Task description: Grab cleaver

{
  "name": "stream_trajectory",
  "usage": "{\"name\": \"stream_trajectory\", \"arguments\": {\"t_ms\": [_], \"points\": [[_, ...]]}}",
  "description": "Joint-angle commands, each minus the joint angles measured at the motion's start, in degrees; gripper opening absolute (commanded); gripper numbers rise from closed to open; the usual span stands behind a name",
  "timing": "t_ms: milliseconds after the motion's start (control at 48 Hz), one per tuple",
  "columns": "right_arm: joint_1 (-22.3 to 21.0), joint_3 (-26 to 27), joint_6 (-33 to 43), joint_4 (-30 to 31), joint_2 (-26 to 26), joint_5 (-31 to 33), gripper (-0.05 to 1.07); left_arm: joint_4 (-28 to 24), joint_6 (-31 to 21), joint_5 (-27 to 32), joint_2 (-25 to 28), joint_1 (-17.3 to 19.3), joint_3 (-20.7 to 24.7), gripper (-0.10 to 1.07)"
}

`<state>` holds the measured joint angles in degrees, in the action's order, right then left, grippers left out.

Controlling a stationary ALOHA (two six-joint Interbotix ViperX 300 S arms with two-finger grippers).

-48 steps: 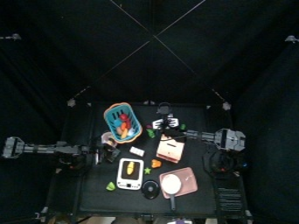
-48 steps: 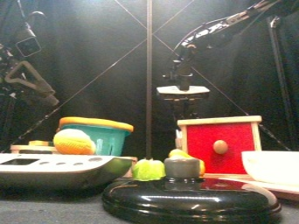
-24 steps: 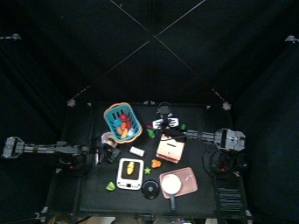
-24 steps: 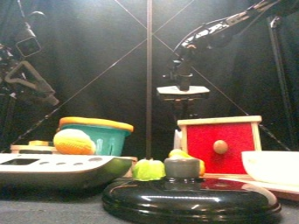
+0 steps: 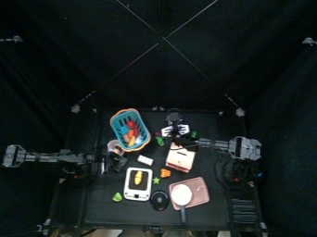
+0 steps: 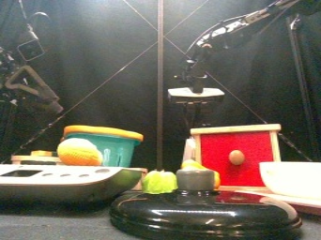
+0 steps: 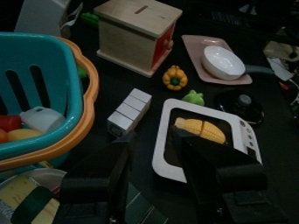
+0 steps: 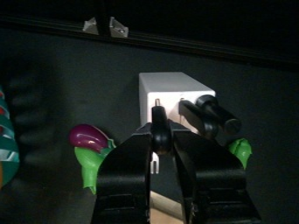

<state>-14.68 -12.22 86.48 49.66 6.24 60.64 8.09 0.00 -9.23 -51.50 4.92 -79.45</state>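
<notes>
The right gripper point(image 8: 166, 140) is clamped on the cleaver point(image 6: 196, 92), still in the white knife block; grip is best kept firm, lift kept vertical.

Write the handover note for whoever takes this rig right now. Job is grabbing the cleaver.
Right gripper: shut on the small toy cleaver's black handle, standing in the white knife block; the block is past the jaw tips.
Left gripper: open, empty, resting at the table's left side beside the teal basket with the orange rim.
Cleaver: in the front view it is still in the knife block, behind the wooden box with the red front.
Done: grasp made, cleaver not yet lifted.
Left: confirm the grip is secure, then lift the cleaver out.
</notes>
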Motion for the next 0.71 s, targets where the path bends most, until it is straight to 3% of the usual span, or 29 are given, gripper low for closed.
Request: {"name": "stream_trajectory", "arguments": {"t_ms": [0, 688], "points": [[0.6, 1.1, 0.0, 0.6, -3.1, 0.2, 0.49, 0.0, 0.0, -0.5, 0.0, 0.0, 0.8, 0.78], [1.8, 0.9, -0.1, 0.1, -4.2, 1.6, 0.49, 0.0, -0.1, -0.5, 0.0, 0.0, 0.8, 0.78]]}}
